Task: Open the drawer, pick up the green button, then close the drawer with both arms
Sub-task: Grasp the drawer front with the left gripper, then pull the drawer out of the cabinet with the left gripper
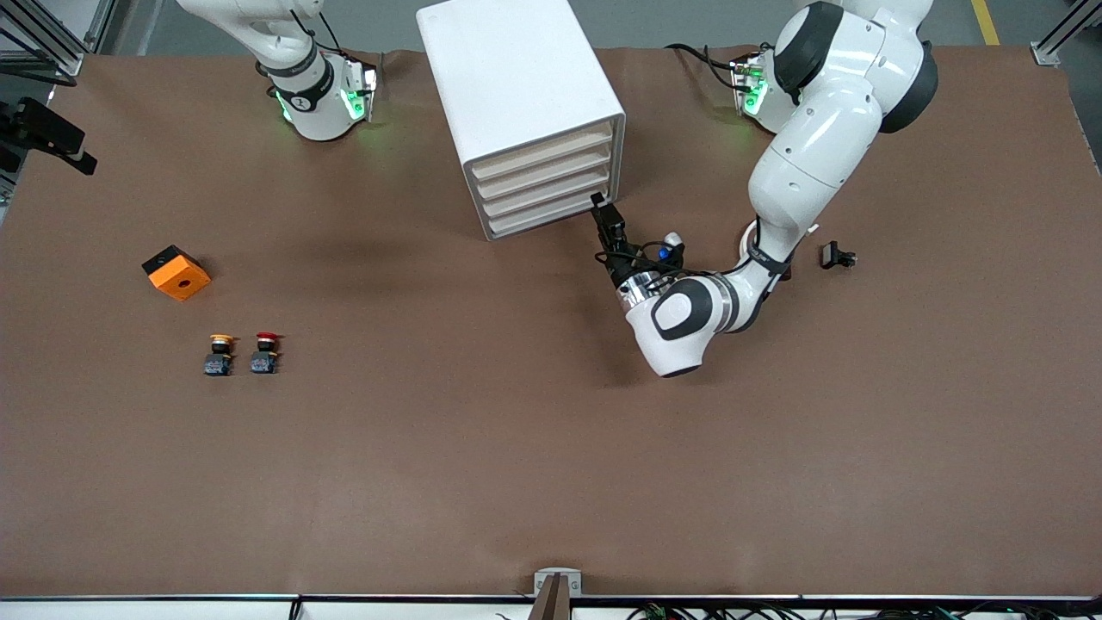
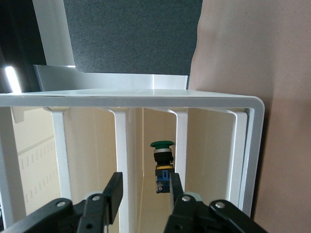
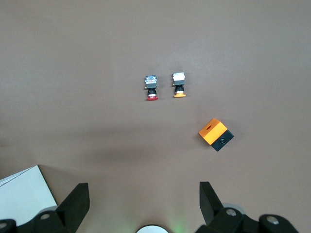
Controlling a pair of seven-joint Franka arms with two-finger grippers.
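Front view puts my left gripper (image 1: pixel 600 209) at center frame, tips against the cabinet (image 1: pixel 516 95) by the lowest drawer (image 1: pixel 551 217). In the left wrist view my fingers (image 2: pixel 112 191) stand moderately apart near the bottom edge, clamped on nothing; whether they touch the drawer front I cannot tell. The green button (image 2: pixel 162 165) shows center frame, inside the cabinet between its white posts. My right gripper (image 3: pixel 143 201) waits, spread wide, holding nothing, above bare table (image 3: pixel 97 58).
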